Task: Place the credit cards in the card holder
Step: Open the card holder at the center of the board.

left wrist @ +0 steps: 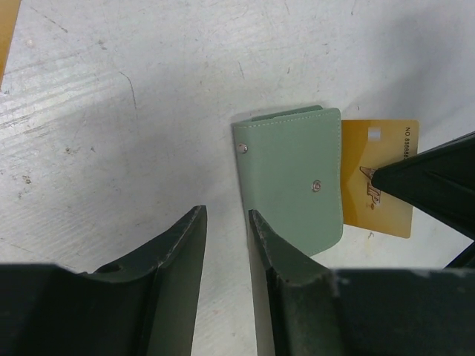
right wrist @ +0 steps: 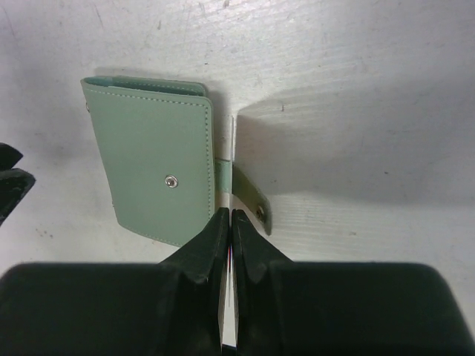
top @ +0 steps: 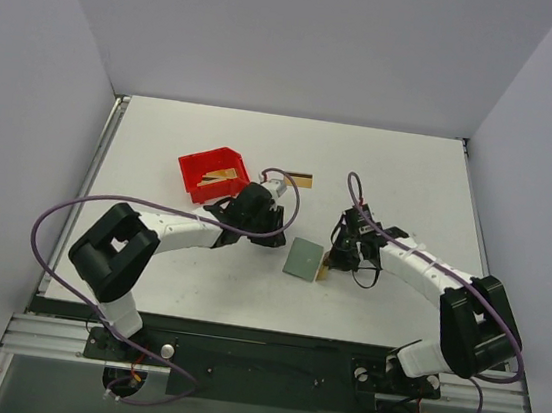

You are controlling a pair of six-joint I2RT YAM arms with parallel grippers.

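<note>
The card holder (top: 304, 258) is a grey-green wallet lying closed on the table, its snap tab (right wrist: 250, 200) loose at its right edge. It also shows in the left wrist view (left wrist: 291, 178) and the right wrist view (right wrist: 148, 174). My right gripper (top: 336, 260) (right wrist: 231, 215) is shut on a gold credit card (left wrist: 378, 182), held edge-on (right wrist: 234, 141) against the wallet's right edge. I cannot tell whether it is inside a pocket. My left gripper (top: 276, 237) (left wrist: 226, 215) is open and empty just left of the wallet.
A red bin (top: 199, 179) at the back left holds more gold cards (top: 225, 174). Another card with a dark stripe (top: 298, 178) lies on the table right of the bin. White walls enclose the table on three sides.
</note>
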